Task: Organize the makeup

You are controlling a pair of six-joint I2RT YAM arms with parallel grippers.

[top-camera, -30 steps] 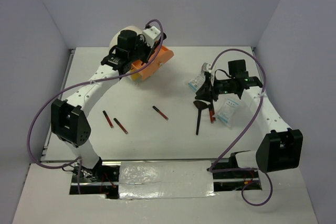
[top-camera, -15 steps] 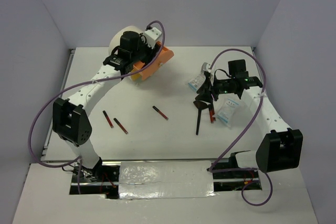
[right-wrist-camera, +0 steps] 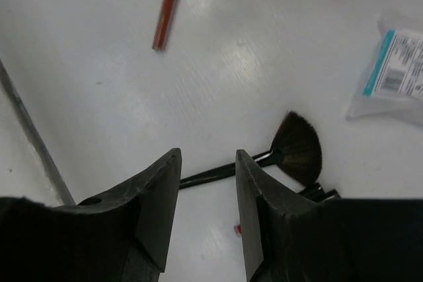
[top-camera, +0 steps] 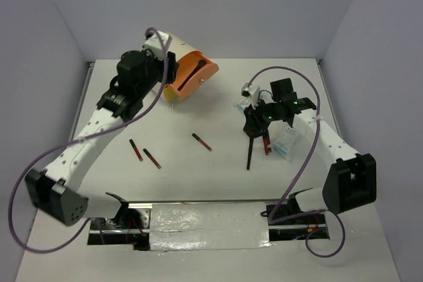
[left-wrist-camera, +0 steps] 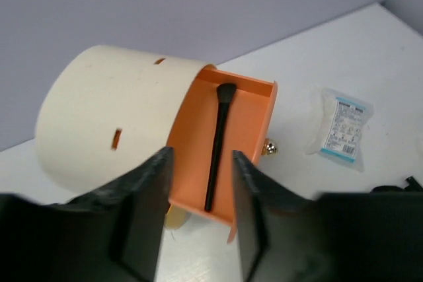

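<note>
At the back of the white table (top-camera: 218,176), the cream cylindrical chest (left-wrist-camera: 99,117) is showing one orange drawer (left-wrist-camera: 251,123) pulled out. A slim black round-tipped brush (left-wrist-camera: 217,143) is already lying inside it, so treat that item as stowed. Your left gripper (left-wrist-camera: 201,153) is hovering above this drawer with its fingers apart, carrying nothing. Your right gripper (right-wrist-camera: 207,156), fingers likewise spread and empty, is hanging just over the handle of the dark fan-headed brush (right-wrist-camera: 299,151), which is resting on the table. A clear packet with white-blue contents (top-camera: 287,142), a second such packet (top-camera: 246,104), three slim black-and-red sticks (top-camera: 152,158) mid-table and two more sticks (top-camera: 266,143) beside the fan brush are all lying loose, awaiting collection. You are working early in the task: by this evidence, one item is filed and most are remaining.
</note>
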